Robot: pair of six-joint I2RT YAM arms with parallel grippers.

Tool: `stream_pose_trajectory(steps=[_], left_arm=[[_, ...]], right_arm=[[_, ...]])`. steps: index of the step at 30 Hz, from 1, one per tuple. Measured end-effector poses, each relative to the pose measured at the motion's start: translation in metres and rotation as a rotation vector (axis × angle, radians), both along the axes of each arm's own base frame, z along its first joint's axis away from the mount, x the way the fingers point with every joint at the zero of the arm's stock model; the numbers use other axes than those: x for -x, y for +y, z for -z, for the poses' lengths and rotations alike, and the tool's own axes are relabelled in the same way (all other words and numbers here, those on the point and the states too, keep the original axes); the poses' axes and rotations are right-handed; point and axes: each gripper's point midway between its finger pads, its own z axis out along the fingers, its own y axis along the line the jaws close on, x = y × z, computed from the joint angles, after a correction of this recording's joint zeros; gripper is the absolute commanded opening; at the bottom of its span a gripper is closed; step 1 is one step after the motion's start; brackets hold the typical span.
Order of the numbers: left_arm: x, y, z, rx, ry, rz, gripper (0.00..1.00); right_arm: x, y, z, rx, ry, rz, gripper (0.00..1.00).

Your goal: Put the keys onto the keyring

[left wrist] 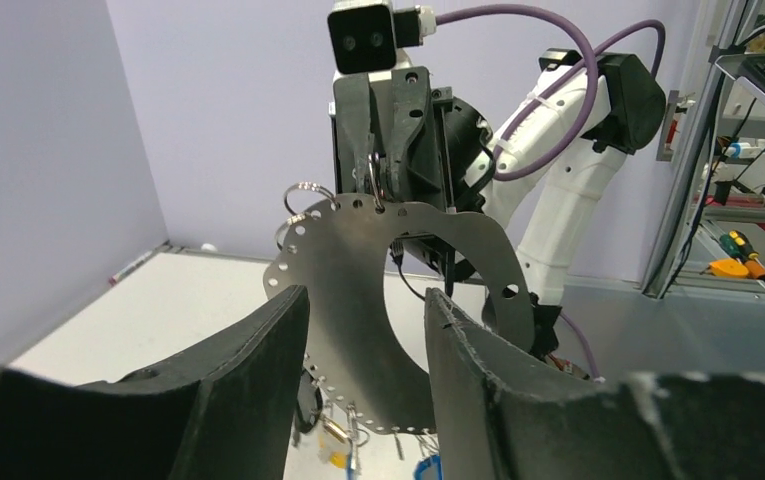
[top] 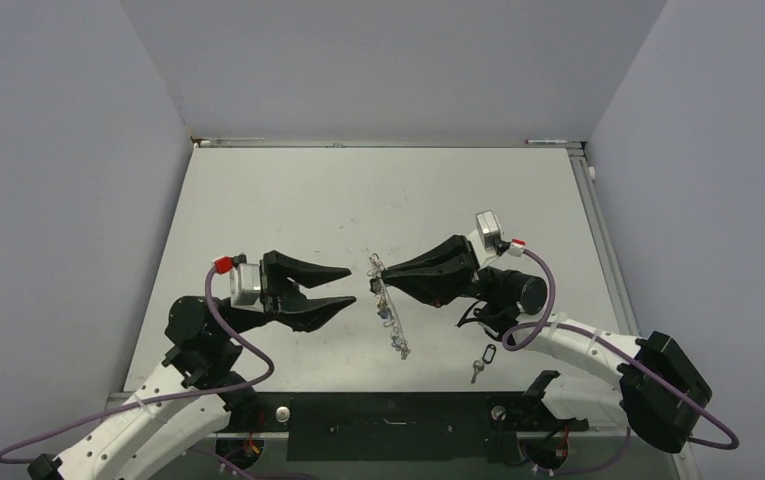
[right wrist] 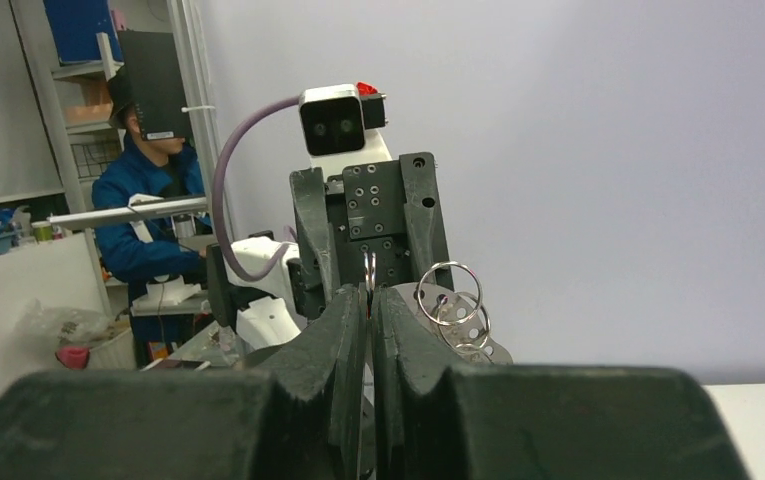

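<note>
**Most keys hang on the keyring; one lies loose on the table**

The left gripper sits at centre-left, fingers spread apart with nothing between them, just short of the keyring. The keyring, a flat metal loop punched with holes, hangs in mid-air above the middle of the table. Several keys already dangle from its lower edge, so that part looks done. To its right, the right gripper has its fingers pinched tight on the keyring's top edge. Further right and nearer, a single key with a black tag lies on the table, apart from both grippers. It is probably the one left to thread.
</note>
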Motion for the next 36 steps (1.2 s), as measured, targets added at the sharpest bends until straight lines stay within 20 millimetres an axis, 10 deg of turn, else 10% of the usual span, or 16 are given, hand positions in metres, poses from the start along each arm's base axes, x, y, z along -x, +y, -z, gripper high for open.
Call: stream_pose_trajectory(steps=[19,36], left_arm=[[0.003,-0.025,-0.012,0.098,-0.084,0.061,0.21],[-0.012,-0.013,-0.015,0.141,-0.082,-0.062,0.26]], right_arm=[[-0.007,0.014,0.016,0.035,0.113,-0.053,0.05],[-0.005,0.016,0.016,0.031,0.123,-0.061,0.05]])
